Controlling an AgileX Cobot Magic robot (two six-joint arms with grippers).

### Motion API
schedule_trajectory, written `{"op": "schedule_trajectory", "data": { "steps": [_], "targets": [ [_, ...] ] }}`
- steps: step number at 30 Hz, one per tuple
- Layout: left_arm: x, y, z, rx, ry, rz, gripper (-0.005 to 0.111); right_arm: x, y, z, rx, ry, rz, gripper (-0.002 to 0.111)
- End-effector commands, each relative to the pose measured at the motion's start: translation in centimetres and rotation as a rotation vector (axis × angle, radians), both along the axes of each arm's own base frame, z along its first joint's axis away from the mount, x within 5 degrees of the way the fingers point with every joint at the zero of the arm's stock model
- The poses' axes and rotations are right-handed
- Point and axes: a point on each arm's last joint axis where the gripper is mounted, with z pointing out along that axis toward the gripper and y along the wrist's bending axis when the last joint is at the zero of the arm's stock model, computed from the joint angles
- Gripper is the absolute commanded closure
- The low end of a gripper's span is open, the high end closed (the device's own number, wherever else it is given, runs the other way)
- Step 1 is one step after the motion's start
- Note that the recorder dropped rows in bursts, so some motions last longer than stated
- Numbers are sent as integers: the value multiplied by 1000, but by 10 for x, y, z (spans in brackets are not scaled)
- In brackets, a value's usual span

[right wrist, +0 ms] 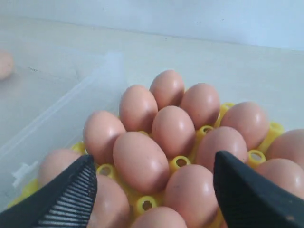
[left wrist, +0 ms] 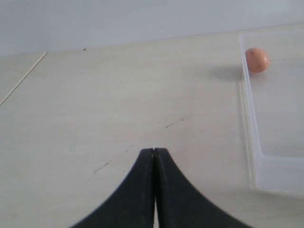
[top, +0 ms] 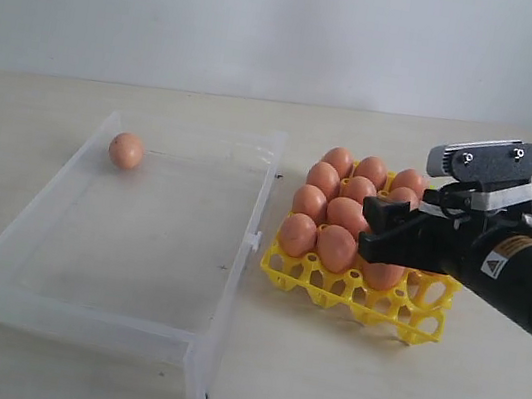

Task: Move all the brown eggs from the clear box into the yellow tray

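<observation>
The yellow tray (top: pixel 333 289) stands right of the clear box (top: pixel 59 228) and holds several brown eggs (top: pixel 337 247). One brown egg (top: pixel 126 150) lies alone in the box's far left corner; the left wrist view shows this lone egg (left wrist: pixel 257 60) too. My right gripper (top: pixel 382 233) hovers over the tray's front right part, open, with eggs (right wrist: pixel 141 161) below its spread fingers (right wrist: pixel 71 190) and nothing between them. My left gripper (left wrist: pixel 155 151) is shut and empty above bare table, left of the box.
The box wall (left wrist: pixel 251 123) runs along the right of the left wrist view. A latch tab (top: pixel 253 241) sticks out of the box's side toward the tray. Pale table (top: pixel 337 393) lies in front of both.
</observation>
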Motion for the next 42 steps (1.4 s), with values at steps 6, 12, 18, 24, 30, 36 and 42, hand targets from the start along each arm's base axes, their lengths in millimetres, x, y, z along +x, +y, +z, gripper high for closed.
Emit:
{"op": "schedule_trajectory", "data": {
  "steps": [6, 12, 18, 24, 30, 36, 42],
  "targets": [
    [0, 0, 2, -6, -16, -5, 107, 7, 6, 47, 156, -119, -6, 47],
    [0, 0, 2, -6, -16, -5, 107, 26, 16, 74, 138, -8, 15, 73],
    [0, 0, 2, -6, -16, -5, 107, 50, 21, 99, 65, 44, -22, 91],
    [0, 0, 2, -6, -16, -5, 107, 59, 52, 128, -17, -13, 76, 105],
    [0, 0, 2, -6, -16, -5, 107, 65, 100, 140, -59, 12, 156, 104],
    [0, 0, 2, -6, -16, -5, 107, 78, 141, 139, -11, 45, 189, 83],
    [0, 0, 2, -6, -16, -5, 107, 99, 174, 127, -23, 156, 192, 54]
  ]
}}
